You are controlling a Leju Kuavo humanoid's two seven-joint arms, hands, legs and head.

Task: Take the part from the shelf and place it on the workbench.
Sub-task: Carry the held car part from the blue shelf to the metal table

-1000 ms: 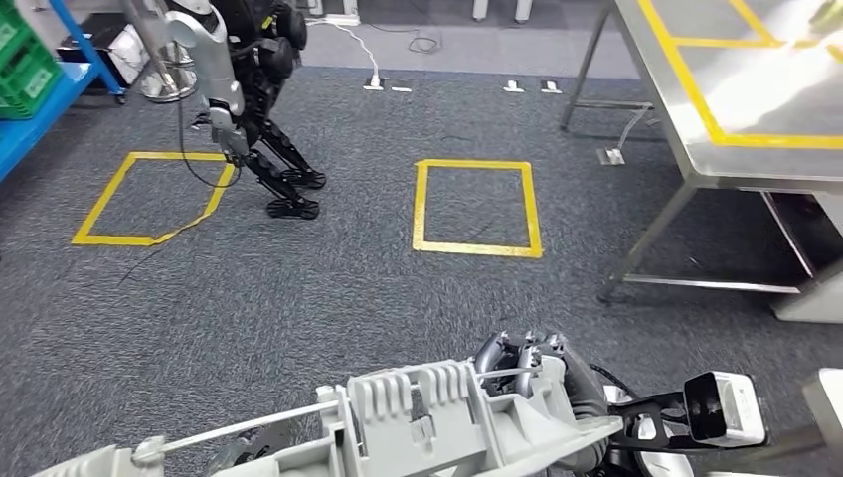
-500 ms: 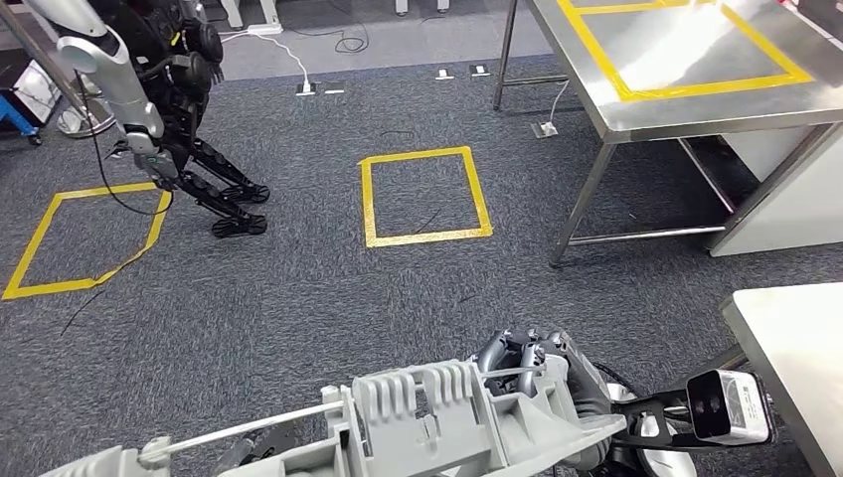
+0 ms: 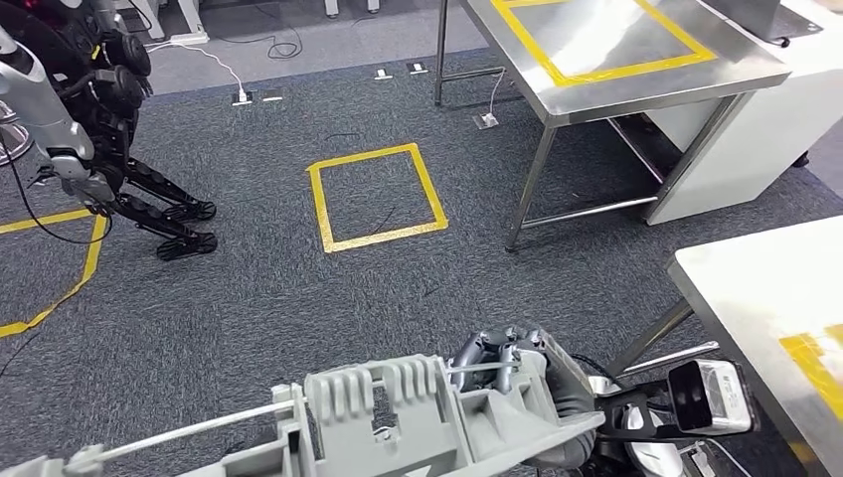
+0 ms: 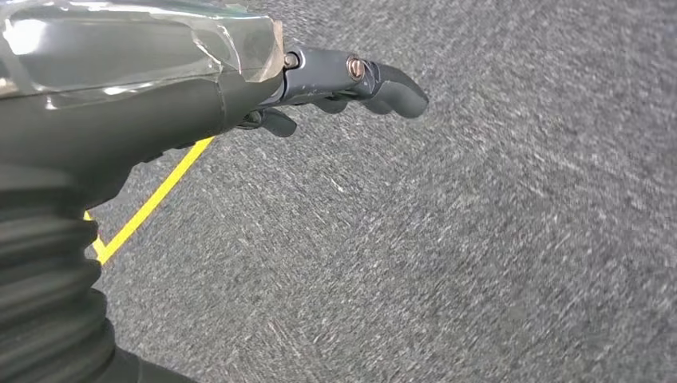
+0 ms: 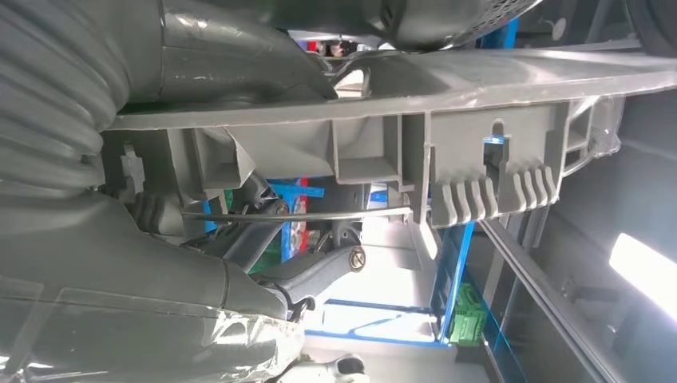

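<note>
The right hand (image 3: 517, 373) grips the long grey ribbed plastic part (image 3: 398, 417), carried low above the grey carpet (image 3: 298, 298); the left hand (image 4: 351, 80) hangs with fingers apart, holding nothing. To do this well, keep the part level and approach the stainless-steel workbench (image 3: 636, 84) squarely. I can read no labels.

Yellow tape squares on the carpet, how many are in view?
2: a whole square mid-floor and a partly cut-off one at the left edge. More may lie outside the frame.
</note>
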